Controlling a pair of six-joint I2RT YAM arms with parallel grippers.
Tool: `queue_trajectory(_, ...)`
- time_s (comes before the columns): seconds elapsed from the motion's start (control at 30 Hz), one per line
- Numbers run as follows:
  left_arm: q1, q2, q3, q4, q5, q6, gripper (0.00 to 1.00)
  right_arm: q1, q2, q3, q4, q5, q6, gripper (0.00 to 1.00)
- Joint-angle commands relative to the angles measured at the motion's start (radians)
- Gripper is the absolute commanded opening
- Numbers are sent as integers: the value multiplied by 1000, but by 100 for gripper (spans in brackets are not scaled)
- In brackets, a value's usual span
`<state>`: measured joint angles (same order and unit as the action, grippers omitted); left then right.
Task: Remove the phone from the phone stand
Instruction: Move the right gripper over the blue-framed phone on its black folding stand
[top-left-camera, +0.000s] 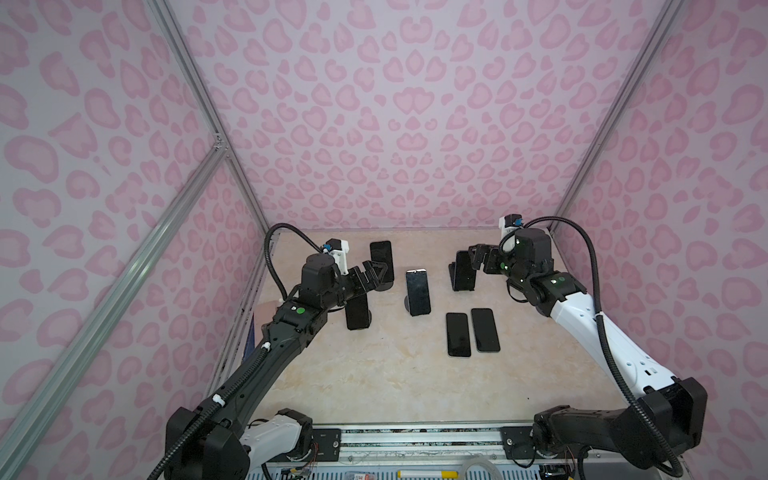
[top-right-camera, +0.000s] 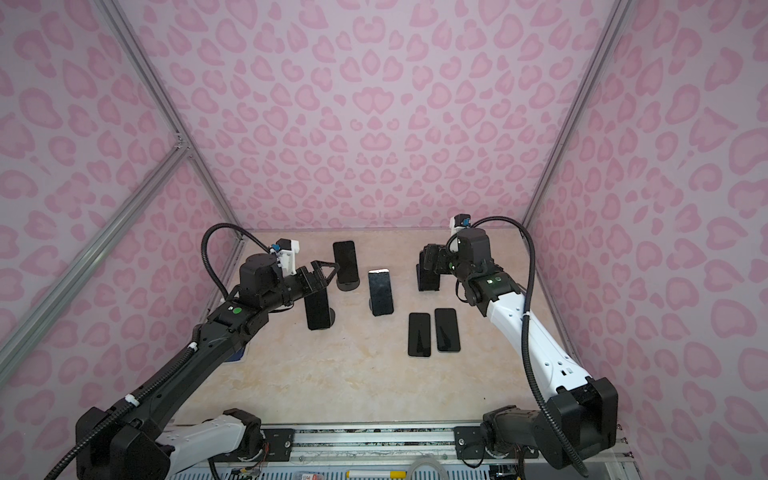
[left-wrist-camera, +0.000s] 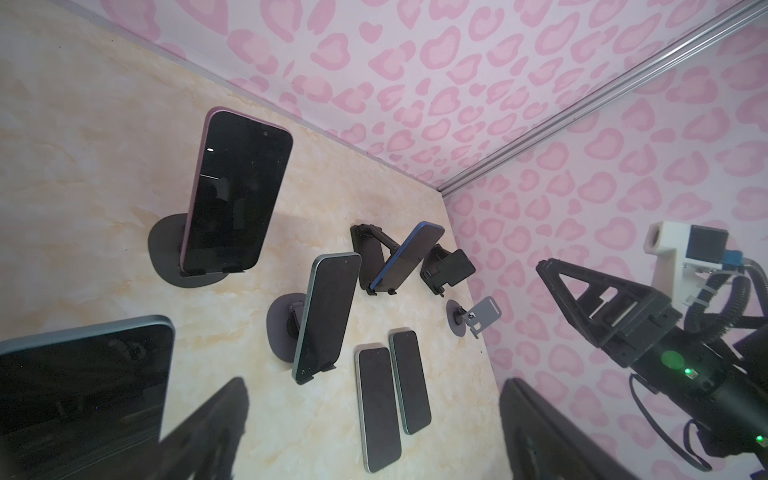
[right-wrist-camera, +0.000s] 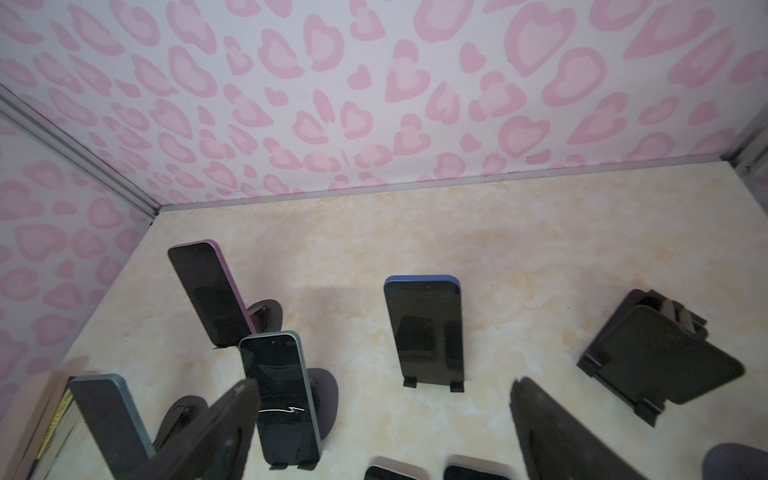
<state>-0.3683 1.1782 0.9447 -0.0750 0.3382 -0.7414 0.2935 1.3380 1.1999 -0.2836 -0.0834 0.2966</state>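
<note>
Two arms are hovering over a marbled table (top-left-camera: 374, 386), both with jaws spread wide and empty.

The left gripper (top-left-camera: 376, 274) is hanging just beside the purple-edged phone (top-left-camera: 381, 257), which is leaning on its round-based stand (left-wrist-camera: 166, 249) at the back left. The right gripper (top-left-camera: 478, 257) is gaping next to the blue-edged phone (top-left-camera: 463, 272), which is sitting on its black stand (right-wrist-camera: 457, 387). The centre phone (top-left-camera: 417, 293) and the near-left phone (top-left-camera: 357, 316) are also resting on stands. Two flat phones (top-left-camera: 458, 334) are lying side by side at front right.
</note>
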Motion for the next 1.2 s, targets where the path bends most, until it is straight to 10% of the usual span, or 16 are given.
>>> queue_trajectory(0.0, -1, 15, 6, 56, 64, -18, 98, 3, 37, 24, -40, 50, -57, 98)
queue_trajectory(1.17, -90, 116, 18, 153, 314, -32, 98, -17, 503, 381, -95, 90, -67, 99)
